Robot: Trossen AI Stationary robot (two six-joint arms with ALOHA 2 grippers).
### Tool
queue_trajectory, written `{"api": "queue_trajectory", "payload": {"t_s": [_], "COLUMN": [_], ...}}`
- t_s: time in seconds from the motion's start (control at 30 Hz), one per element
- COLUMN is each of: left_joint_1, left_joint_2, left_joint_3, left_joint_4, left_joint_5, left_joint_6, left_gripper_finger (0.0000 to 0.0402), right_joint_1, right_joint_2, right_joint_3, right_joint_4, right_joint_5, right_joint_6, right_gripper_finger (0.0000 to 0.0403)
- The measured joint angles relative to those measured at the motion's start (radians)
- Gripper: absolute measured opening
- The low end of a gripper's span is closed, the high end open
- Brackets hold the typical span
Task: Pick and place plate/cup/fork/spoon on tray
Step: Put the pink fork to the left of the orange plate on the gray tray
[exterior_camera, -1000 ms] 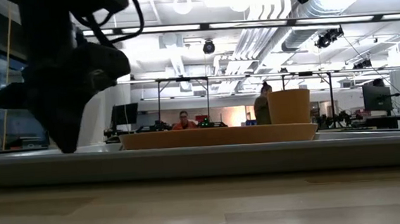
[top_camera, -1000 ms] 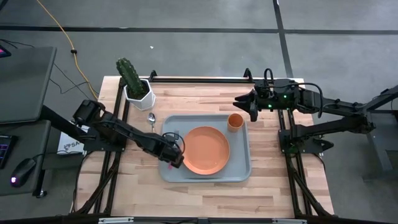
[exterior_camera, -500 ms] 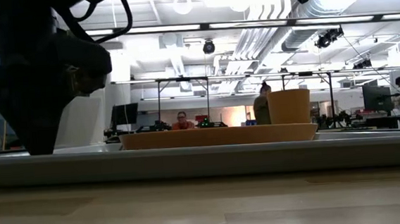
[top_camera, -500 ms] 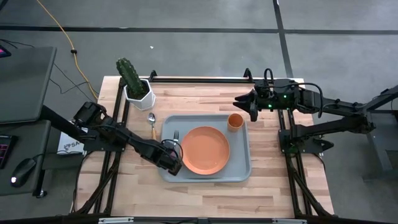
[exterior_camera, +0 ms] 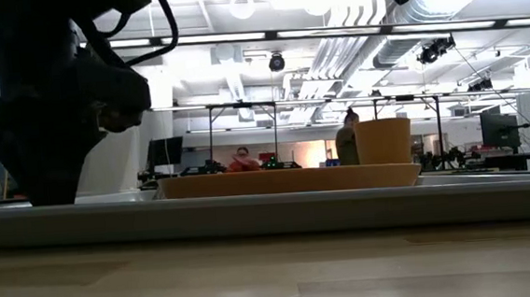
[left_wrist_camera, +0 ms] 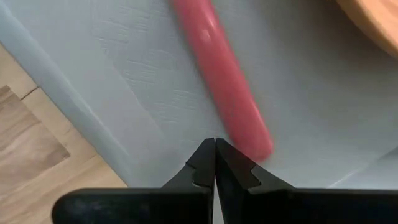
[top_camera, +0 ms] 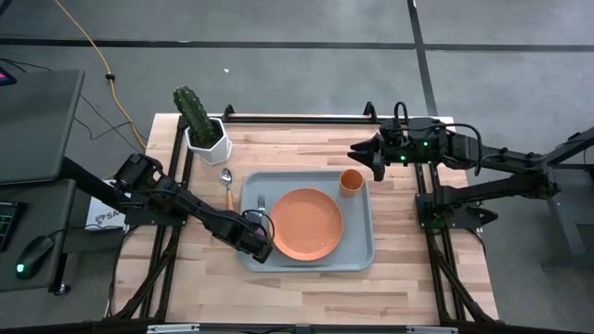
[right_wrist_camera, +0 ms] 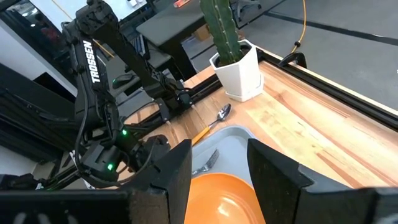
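Observation:
The pale blue-grey tray (top_camera: pixel 364 262) lies in the middle of the table. The orange plate (top_camera: pixel 307 224) and the orange cup (top_camera: pixel 351 181) stand on it. The pink-handled fork (left_wrist_camera: pixel 221 84) lies flat on the tray's left part, its tines (top_camera: pixel 262 199) toward the far edge. My left gripper (top_camera: pixel 259 247) is shut low over the tray's near left corner, its tips (left_wrist_camera: pixel 215 146) beside the handle's free end. The spoon (top_camera: pixel 226 184) lies on the table left of the tray. My right gripper (top_camera: pixel 368 158) is open and empty beyond the tray's far right corner. My left gripper's shut fingertips (left_wrist_camera: pixel 239 169) stand right beside the free end of the fork's pink handle (left_wrist_camera: pixel 256 144), pointing down at the tray. Whether they touch it I cannot tell. The fork lies flat on the tray floor.
A white pot with a green cactus (top_camera: pixel 200 125) stands at the far left corner, just beyond the spoon. Bare wood shows along the table's near edge and right of the tray. In the low view people show in the room behind the plate (exterior_camera: pixel 286 180) and cup (exterior_camera: pixel 383 142).
My left gripper has gone a little toward the table's left and near edges, staying low over the tray's near left corner. The fork's tines stay where they were. My right arm has kept still.

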Motion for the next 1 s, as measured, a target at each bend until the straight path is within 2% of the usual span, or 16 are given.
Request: {"api": "queue_trajectory", "payload": {"t_s": [1.0], "left_joint_1": [0.005], "left_joint_2": [0.0], "left_joint_3": [0.012], "left_joint_4": [0.073], "left_joint_5": [-0.026], "left_joint_6": [-0.023], "left_gripper_finger": [0.0], "right_joint_1": [0.0], "right_joint_2": [0.0], "right_joint_3": [0.0], "right_joint_4": [0.0], "right_joint_5": [0.0], "right_joint_6": [0.0], "right_gripper_finger": [0.0147]}}
